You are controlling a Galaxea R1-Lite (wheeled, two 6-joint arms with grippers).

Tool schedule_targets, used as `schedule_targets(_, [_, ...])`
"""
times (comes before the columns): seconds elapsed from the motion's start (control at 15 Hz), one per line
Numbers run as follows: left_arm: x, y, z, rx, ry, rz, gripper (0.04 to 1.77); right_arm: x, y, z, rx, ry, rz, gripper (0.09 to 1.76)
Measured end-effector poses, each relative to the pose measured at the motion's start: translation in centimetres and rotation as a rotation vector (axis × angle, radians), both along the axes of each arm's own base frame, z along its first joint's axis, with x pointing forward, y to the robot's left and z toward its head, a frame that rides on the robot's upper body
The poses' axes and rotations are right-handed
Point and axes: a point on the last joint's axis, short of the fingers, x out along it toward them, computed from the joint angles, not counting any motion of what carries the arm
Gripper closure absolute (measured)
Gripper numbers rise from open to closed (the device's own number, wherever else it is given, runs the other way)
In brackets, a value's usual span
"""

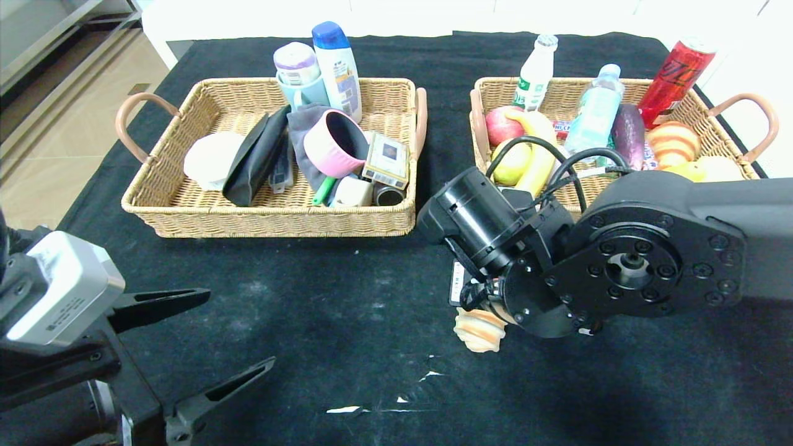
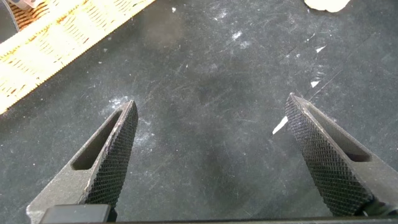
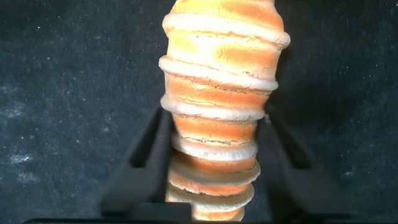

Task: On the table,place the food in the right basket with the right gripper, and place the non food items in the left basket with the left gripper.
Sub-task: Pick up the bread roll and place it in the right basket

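Observation:
The ridged orange-and-cream bread roll lies on the black table in front of the right basket. My right gripper reaches down over it, with its fingers still closing on either side of the roll. My left gripper is open and empty at the front left, over bare cloth. The banana and water bottle lie in the right basket. The glasses case, pink saucepan and card box lie in the left basket.
The left basket also holds a shampoo bottle, a mug and a white bowl. The right basket also holds a red can, an aubergine, an apple and a second striped roll. White scraps lie near the front.

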Motion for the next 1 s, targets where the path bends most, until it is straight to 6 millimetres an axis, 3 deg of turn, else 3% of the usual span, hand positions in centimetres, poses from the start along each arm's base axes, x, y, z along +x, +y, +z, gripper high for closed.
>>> schedule_targets(0.2, [0.07, -0.04, -0.12, 0.003, 0.006, -0.001, 0.09, 0.08, 0.01, -0.18, -0.003, 0.004, -0.001, 1.3])
schedule_targets(1.0, [0.31, -0.15, -0.37, 0.009, 0.02, 0.001, 0.09, 0.32, 0.17, -0.86, -0.021, 0.016, -0.003, 1.36])
